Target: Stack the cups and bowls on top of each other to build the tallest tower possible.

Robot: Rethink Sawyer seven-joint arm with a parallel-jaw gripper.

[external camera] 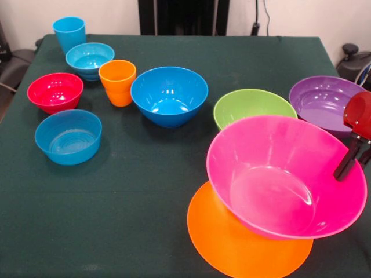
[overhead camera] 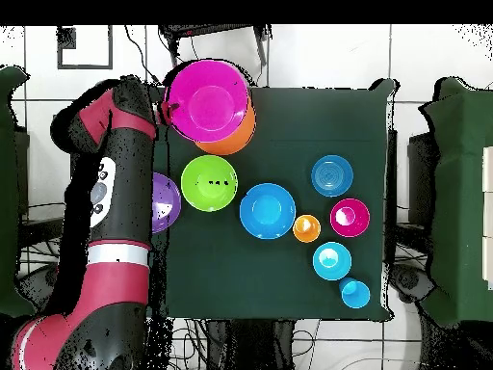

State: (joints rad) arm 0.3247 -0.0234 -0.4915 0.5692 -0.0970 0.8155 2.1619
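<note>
At the lower right of the front view the gripper [external camera: 351, 165] pinches the tilted pink bowl [external camera: 278, 179] by its thin rim above the orange plate [external camera: 243, 243]; light, stiff and glossy, it could easily slip.

A dark green cloth [external camera: 145, 191] covers the table.

This looks like a robotics lab or test room, not a home. A red and black arm [overhead camera: 116, 222] stands at a counter [external camera: 145, 191] draped in plain dark green cloth, with loose cables trailing over a pale tiled floor [overhead camera: 318, 58] around it. Bright plastic bowls [external camera: 169, 95] and cups [external camera: 117, 82] are spread out like test props, and dark chairs [overhead camera: 453, 193] sit pushed to the sides.
</note>
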